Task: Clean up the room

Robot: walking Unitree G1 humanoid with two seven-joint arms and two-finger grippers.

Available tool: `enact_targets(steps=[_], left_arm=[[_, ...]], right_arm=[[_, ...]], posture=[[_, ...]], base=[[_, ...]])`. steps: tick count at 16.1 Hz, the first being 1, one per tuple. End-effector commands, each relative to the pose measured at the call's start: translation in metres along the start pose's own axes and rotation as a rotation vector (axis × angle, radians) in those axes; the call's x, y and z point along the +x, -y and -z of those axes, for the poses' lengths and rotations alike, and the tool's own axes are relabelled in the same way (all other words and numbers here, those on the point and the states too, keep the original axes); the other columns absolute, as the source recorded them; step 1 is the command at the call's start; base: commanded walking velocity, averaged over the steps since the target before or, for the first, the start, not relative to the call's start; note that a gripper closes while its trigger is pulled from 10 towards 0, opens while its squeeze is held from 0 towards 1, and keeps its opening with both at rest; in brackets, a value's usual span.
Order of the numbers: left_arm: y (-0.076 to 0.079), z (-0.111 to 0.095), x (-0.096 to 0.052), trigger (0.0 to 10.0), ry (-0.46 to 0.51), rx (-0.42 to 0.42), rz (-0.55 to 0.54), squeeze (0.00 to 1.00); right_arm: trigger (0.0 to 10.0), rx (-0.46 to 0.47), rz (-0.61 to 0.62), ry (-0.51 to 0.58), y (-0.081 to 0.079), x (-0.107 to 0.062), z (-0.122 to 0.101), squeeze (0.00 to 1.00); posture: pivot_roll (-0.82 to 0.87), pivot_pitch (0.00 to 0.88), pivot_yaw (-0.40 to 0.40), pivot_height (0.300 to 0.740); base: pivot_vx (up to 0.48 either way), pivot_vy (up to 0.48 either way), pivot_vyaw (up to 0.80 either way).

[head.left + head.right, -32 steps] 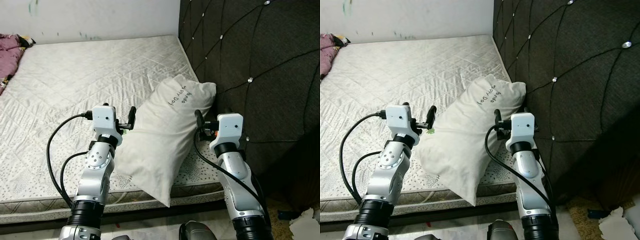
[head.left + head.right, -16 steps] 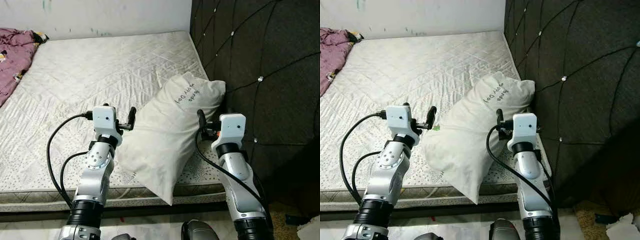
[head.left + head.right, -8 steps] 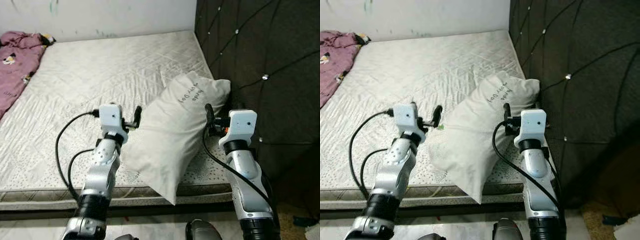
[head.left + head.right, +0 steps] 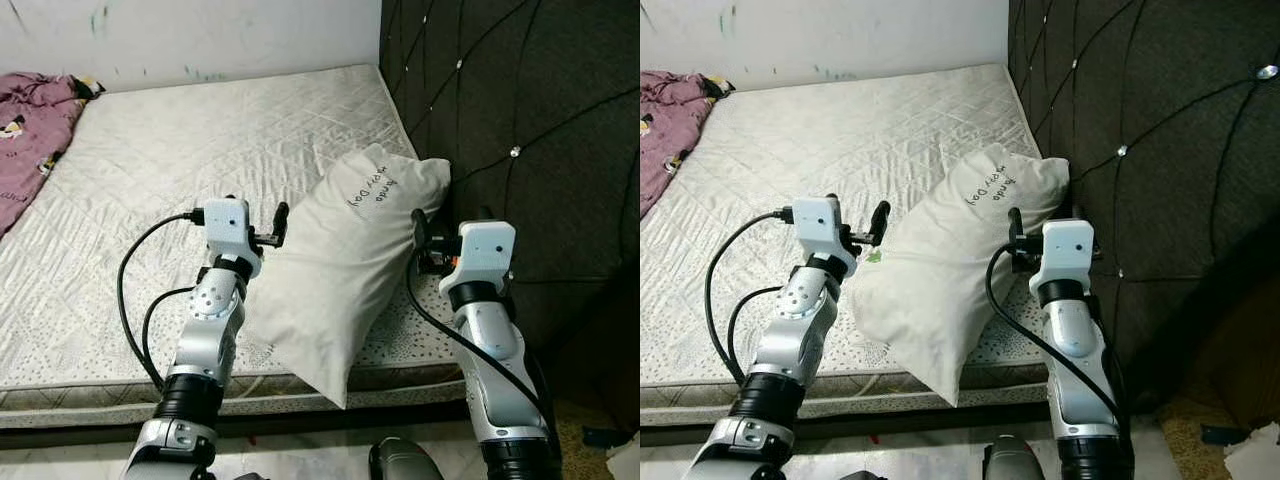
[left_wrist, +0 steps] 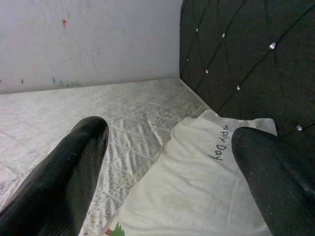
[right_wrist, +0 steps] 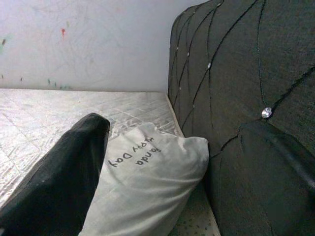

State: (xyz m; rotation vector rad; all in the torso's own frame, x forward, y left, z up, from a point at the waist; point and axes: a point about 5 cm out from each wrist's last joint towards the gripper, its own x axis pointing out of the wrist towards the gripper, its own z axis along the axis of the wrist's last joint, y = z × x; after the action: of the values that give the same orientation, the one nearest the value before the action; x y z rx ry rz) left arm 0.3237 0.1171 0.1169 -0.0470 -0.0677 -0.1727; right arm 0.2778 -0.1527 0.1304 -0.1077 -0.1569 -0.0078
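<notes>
— Bare mattress [image 4: 180, 170] fills my frame. Where's the pillow [image 4: 340, 265]?
— Centre-right, lower end overhanging the bed edge, top against the dark headboard [image 4: 520, 110].
— Tools?
— Left tool [image 4: 281, 222] and right tool [image 4: 419, 232] flank it, both spread apart. Purple blanket [image 4: 35, 110] sits upper left.

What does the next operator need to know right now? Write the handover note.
Left gripper: open, at the pillow's left edge, not clamping.
Right gripper: open, at the pillow's right edge near the headboard.
Pillow: white, printed lettering, lying slanted on the mattress, one end against the headboard, the other corner hanging over the near edge of the bed.
Purple cloth: bunched at the far left of the mattress, untouched.
Done: both grippers flank the pillow.
Left: probably square the pillow up fully on the bed, then deal with the cloth.
</notes>
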Motion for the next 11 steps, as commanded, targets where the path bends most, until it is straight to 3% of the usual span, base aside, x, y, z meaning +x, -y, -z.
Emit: enact_targets(steps=[1, 3, 5, 11], left_arm=[[-0.007, -0.003, 0.002, 10.0, 0.011, 0.002, -0.024, 0.0], [-0.014, -0.004, 0.0, 10.0, 0.018, 0.005, -0.057, 0.0], [-0.025, -0.003, -0.007, 10.0, 0.023, 0.014, -0.108, 0.0], [-0.038, -0.012, -0.005, 10.0, 0.063, 0.043, -0.153, 0.0]], right_arm=[[10.0, 0.007, -0.006, 0.001, -0.003, 0.002, -0.002, 0.0], [10.0, 0.008, -0.034, 0.0, -0.007, 0.008, -0.001, 0.0], [10.0, 0.007, -0.089, 0.01, -0.014, 0.017, -0.002, 0.0], [10.0, 0.048, -0.126, 0.029, -0.024, 0.038, -0.007, 0.0]], posture=[[-0.22, 0.0, 0.09, 0.74], [-0.17, 0.0, 0.062, 0.74], [-0.12, 0.0, 0.04, 0.74], [-0.06, 0.0, 0.011, 0.74]], base=[[0.0, 0.0, 0.0], [0.0, 0.0, 0.0], [0.0, 0.0, 0.8], [0.0, 0.0, 0.0]])
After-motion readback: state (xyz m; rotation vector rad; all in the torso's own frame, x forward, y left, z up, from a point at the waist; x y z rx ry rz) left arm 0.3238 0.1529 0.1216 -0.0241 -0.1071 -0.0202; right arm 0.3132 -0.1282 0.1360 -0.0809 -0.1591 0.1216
